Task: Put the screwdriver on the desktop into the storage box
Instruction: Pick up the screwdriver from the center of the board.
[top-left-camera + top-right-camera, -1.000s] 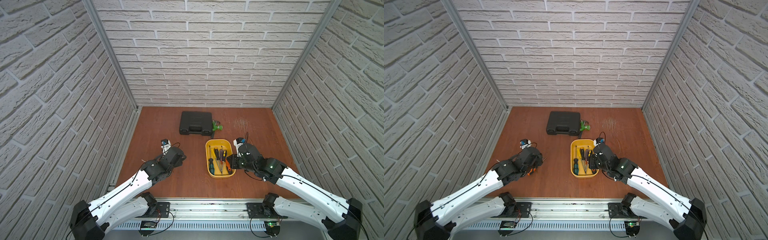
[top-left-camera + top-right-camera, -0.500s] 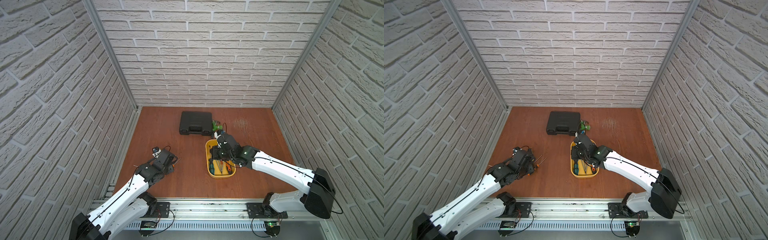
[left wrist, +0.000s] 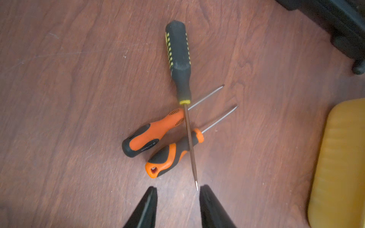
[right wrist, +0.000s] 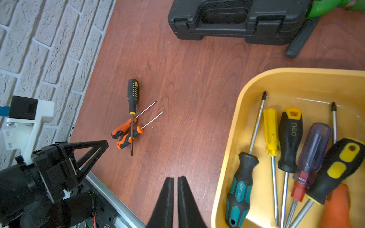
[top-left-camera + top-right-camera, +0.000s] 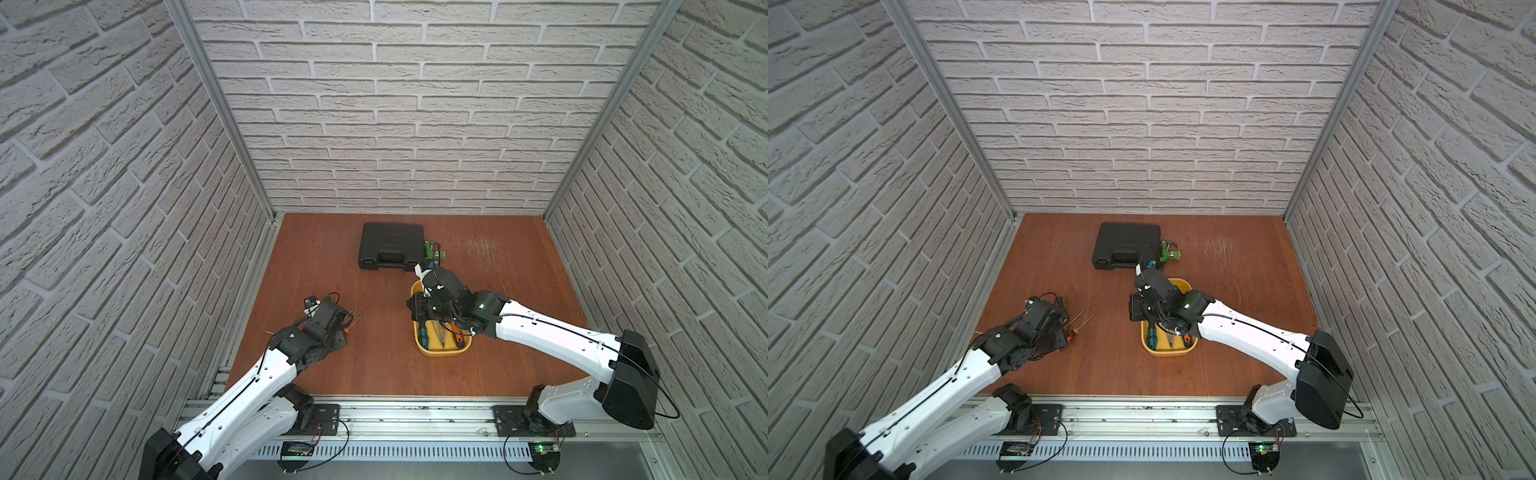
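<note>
The reddish-brown wood-grain desktop (image 5: 386, 365) fills the floor of the brick-patterned enclosure, with a pale scratched patch toward its far right. A black latched plastic tool case (image 5: 391, 246) lies closed near the back wall, and a small green tool (image 5: 433, 252) is just beside it. Nearer the front, the yellow plastic storage box (image 5: 440, 352) with rounded corners holds several screwdrivers, among them a teal-and-black-handled screwdriver (image 4: 240, 185) and a yellow-handled screwdriver (image 4: 271, 130). The right gripper (image 4: 175, 178) is at the box's left rim, its 2 fingers pressed together and holding nothing. The left gripper (image 3: 178, 187) is well apart from the box, its 2 fingers spread with only bare wood between them. Just in front of it, 3 screwdrivers lie on the desktop: a black-and-yellow-handled screwdriver (image 3: 178, 57) rests its shaft across 2 orange-and-black ones, a straight-handled screwdriver (image 3: 152, 134) and a curved-handled screwdriver (image 3: 169, 156), and its tip points at the left gripper.
</note>
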You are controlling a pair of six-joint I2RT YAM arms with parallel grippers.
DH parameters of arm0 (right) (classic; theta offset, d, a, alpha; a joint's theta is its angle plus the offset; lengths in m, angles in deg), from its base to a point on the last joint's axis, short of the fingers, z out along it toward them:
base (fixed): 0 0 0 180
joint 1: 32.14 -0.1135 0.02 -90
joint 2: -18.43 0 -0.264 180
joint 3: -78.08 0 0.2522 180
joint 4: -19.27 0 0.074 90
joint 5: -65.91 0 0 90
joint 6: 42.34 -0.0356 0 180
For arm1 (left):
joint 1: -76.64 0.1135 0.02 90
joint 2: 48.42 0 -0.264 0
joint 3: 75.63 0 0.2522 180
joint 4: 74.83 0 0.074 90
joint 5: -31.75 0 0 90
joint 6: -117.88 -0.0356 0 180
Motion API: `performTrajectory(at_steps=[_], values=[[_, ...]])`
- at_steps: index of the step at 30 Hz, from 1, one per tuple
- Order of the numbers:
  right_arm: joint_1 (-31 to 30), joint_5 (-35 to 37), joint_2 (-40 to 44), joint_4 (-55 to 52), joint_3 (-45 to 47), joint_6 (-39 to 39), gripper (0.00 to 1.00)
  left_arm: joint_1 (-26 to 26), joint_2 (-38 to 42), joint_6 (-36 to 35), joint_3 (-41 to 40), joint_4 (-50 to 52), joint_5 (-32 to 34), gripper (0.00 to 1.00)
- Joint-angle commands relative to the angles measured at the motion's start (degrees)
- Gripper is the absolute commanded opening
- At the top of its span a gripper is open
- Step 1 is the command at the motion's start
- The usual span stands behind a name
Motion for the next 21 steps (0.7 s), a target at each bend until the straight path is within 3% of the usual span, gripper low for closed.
performTrajectory(at_steps=[1,5,11,21], values=[[-0.15,0.13,0.15,1.00,0.88,0.64,0.12,0.36,-0.75,0.14,-1.24,-2.33,-0.79,0.39],[-0.19,0.54,1.72,2.35,3.68,0.03,0.12,-0.43,-4.63,-0.38,0.15,-2.40,-1.15,0.36],[-0.20,0.54,2.88,3.64,6.01,-0.41,0.12,-6.23,-6.44,1.75,1.05,-0.95,3.16,0.35],[0.22,3.00,2.09,2.32,4.62,-0.04,0.12,-8.46,-11.95,0.24,3.50,-1.40,1.55,0.33]])
